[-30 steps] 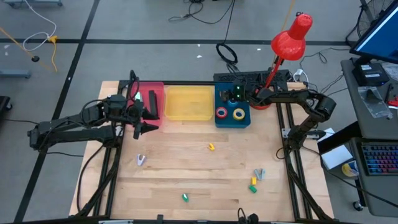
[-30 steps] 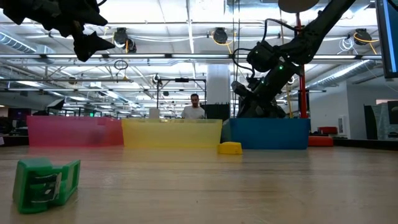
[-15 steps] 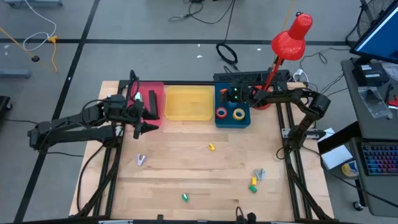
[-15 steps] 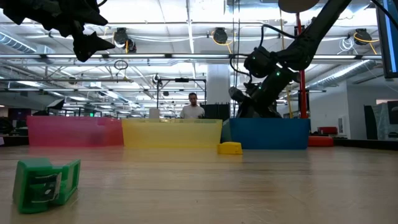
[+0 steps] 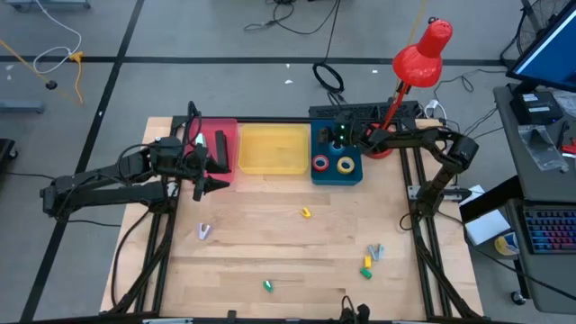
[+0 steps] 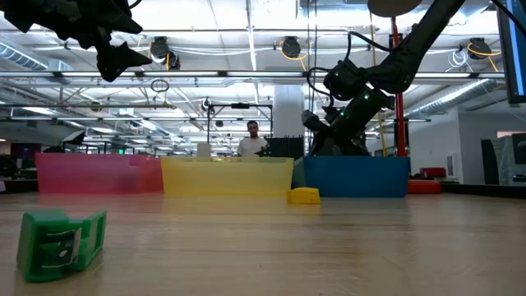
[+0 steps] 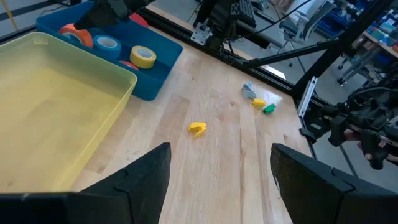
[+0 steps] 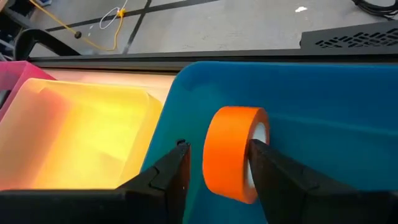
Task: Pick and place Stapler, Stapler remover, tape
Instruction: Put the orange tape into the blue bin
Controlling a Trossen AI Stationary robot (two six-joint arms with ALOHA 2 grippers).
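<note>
The right pincer (image 8: 214,165) hangs over the back part of the blue bin (image 5: 337,169), its 2 fingers closed on the orange tape roll (image 8: 235,153), which stands on edge between them above the bin's floor. In the high view that pincer (image 5: 345,137) sits just behind 2 rolls lying flat in the bin, the red tape roll (image 5: 320,164) and the yellow tape roll (image 5: 346,165), side by side. The left wrist view also shows a blue tape roll (image 7: 107,44) in the same bin, near the yellow one.

The left pincer (image 5: 219,184) waits above the front edge of the pink bin (image 5: 216,135), its fingers spread apart and holding nothing. A dark object lies inside the pink bin; I cannot tell what it is. The yellow bin (image 5: 272,148) stands between the pink and blue ones.

On the bare worktop (image 5: 270,243) lie several small pieces well apart: a yellow piece (image 5: 306,212) near the middle, a grey piece (image 5: 203,232) to the left, a green piece (image 5: 267,285) near the front edge, and a small cluster (image 5: 370,259) of grey, yellow and green pieces to the right
</note>
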